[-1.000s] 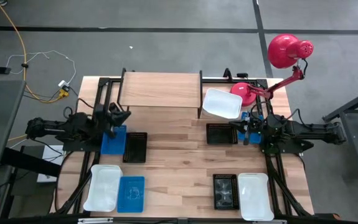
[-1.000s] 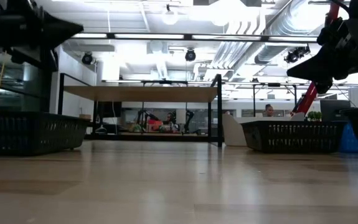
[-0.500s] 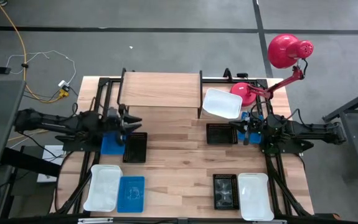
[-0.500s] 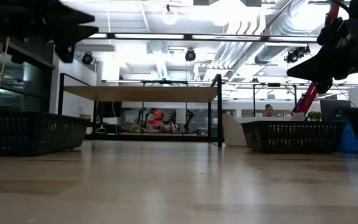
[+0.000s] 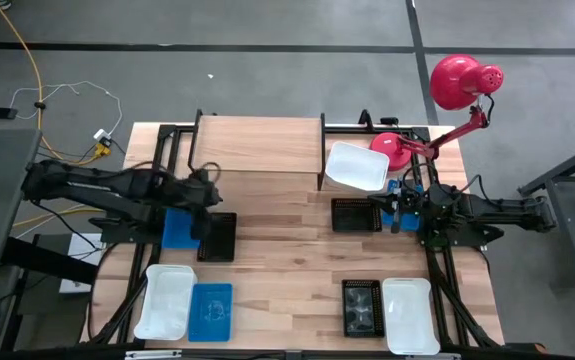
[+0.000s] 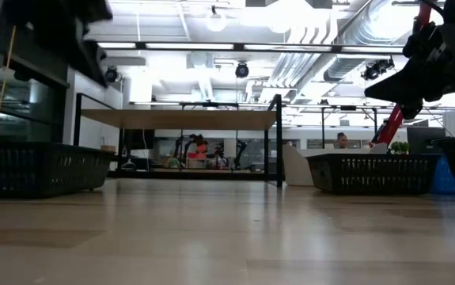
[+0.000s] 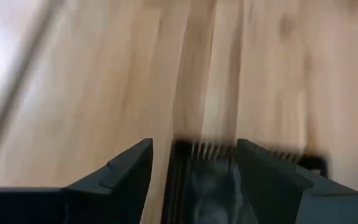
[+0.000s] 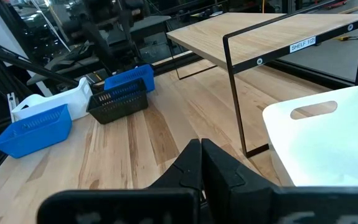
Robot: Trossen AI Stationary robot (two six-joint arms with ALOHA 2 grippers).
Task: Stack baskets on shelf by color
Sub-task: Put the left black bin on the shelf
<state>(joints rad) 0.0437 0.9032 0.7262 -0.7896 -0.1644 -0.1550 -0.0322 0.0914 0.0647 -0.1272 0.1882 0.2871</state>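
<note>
While the light-wood shelf (image 5: 258, 143) stands bare at the table's 12 o'clock edge, the baskets lie spread over the wooden tabletop (image 5: 287, 260) around it. At about 9 o'clock from the table's middle a black perforated basket (image 5: 217, 237) sits just beside a blue basket (image 5: 180, 226). The left gripper (image 5: 207, 197) hangs over the far end of that black basket, its two fingers spread apart and holding nothing; in the left wrist view the basket's rim (image 7: 241, 155) shows between the dark fingers (image 7: 113, 174).

Toward 7 o'clock, a white basket (image 5: 165, 301) and a second blue basket (image 5: 211, 310) lie side by side near the front edge. Toward 5 o'clock, another black basket (image 5: 361, 307) lies next to a white basket (image 5: 407, 315). At 3 o'clock from the middle a third black basket (image 5: 356, 215) sits near the right gripper (image 5: 399, 212), whose fingers are pressed together and empty, as the right wrist view shows (image 8: 200, 163). A large white basket (image 5: 357, 166) rests tilted just at the shelf's right-hand legs, touching the base of a red lamp (image 5: 461, 84), which rises at the table's 2 o'clock corner.

In the low view the shelf (image 6: 178, 119) shows level across the table, with black baskets to either side (image 6: 41, 168).
</note>
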